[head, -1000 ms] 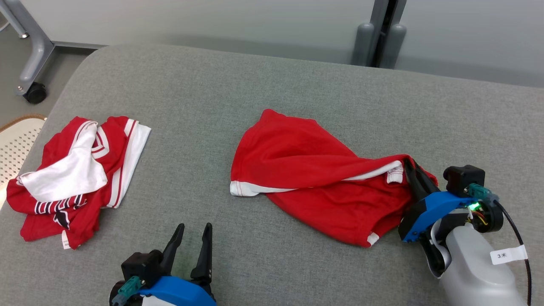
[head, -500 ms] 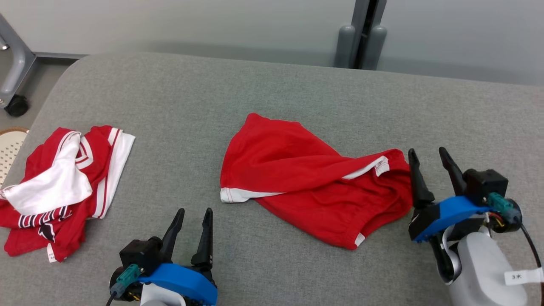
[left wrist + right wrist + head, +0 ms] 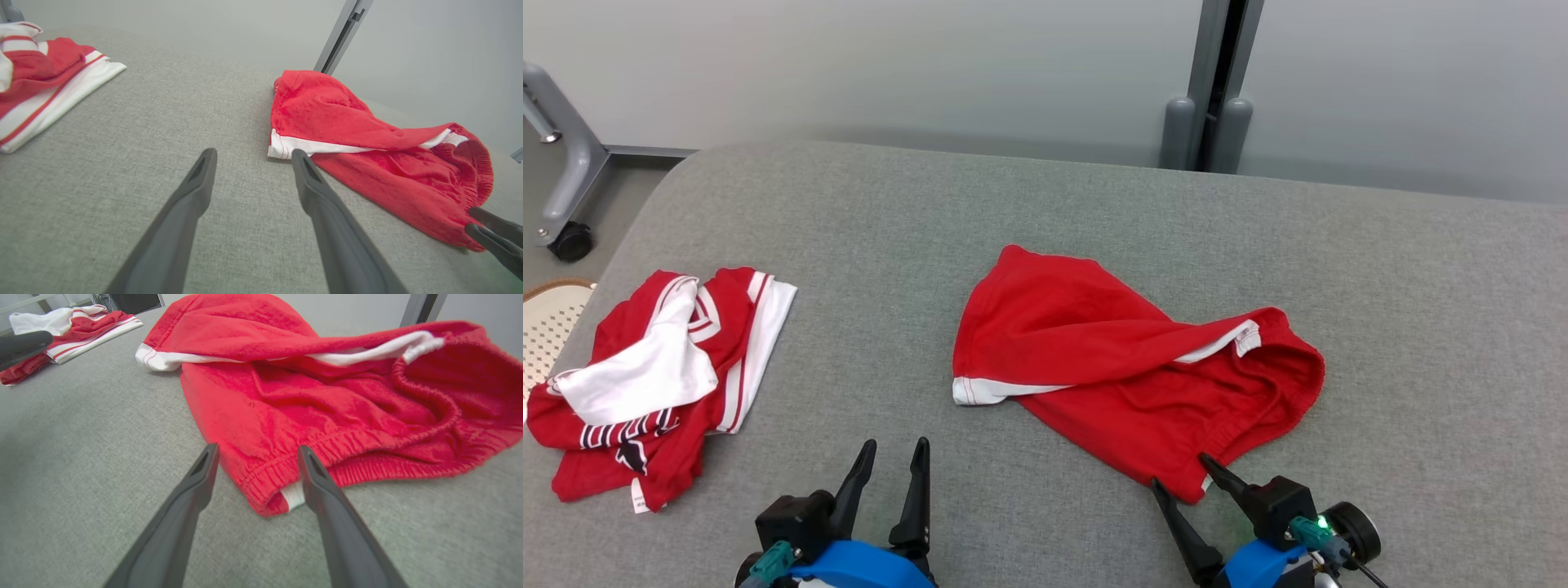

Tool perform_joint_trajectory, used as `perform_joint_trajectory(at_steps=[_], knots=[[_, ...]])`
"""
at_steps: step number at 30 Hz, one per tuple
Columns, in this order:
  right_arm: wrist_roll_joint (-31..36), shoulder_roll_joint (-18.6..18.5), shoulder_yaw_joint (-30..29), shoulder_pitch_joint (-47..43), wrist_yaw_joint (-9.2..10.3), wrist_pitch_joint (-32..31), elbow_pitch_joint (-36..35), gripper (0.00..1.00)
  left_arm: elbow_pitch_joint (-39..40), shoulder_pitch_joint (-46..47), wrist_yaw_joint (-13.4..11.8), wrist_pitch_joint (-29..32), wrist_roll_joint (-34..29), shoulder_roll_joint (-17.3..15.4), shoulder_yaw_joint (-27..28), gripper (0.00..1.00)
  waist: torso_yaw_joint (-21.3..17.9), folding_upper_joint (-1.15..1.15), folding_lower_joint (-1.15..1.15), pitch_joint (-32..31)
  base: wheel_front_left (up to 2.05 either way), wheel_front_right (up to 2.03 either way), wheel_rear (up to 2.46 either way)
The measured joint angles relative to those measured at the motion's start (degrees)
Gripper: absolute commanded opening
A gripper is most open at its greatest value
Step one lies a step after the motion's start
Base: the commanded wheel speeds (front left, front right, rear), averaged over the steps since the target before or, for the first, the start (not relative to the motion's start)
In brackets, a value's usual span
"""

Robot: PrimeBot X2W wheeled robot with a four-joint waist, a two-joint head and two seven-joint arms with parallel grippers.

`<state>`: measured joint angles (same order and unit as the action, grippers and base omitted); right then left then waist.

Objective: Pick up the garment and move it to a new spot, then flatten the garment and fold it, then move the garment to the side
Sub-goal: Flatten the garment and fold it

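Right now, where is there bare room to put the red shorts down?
Bare gray top lies between the red-and-white pile and the red shorts, along the far edge behind both, and from the shorts to the right edge. The near edge is crowded: the left tool sits there, and the right tool is open at the shorts' near corner.

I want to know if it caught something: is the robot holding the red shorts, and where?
Nothing is held. The right gripper is open beside the waistband corner of the crumpled red fabric shorts; the left gripper is open too.
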<state>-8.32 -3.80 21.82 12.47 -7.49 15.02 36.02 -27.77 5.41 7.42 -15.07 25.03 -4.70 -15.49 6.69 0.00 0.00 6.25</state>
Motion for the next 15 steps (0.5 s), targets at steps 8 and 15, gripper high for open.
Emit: perform_joint_trajectory(at_steps=[8,15], knots=[[5.1,0.5,-1.5,2.8,0.0,0.1,7.3,0.18,-0.1,-0.6,0.0,0.0,-0.3,0.0,0.8,1.0,1.2,0.0,0.0,-0.3,0.0,0.0,0.0],[4.9,-0.1,-1.5,1.9,-0.01,0.1,6.1,0.0,0.0,-1.3,0.0,0.0,-0.3,0.2,1.5,1.0,0.0,0.0,0.0,-1.0,0.0,0.0,0.0]])
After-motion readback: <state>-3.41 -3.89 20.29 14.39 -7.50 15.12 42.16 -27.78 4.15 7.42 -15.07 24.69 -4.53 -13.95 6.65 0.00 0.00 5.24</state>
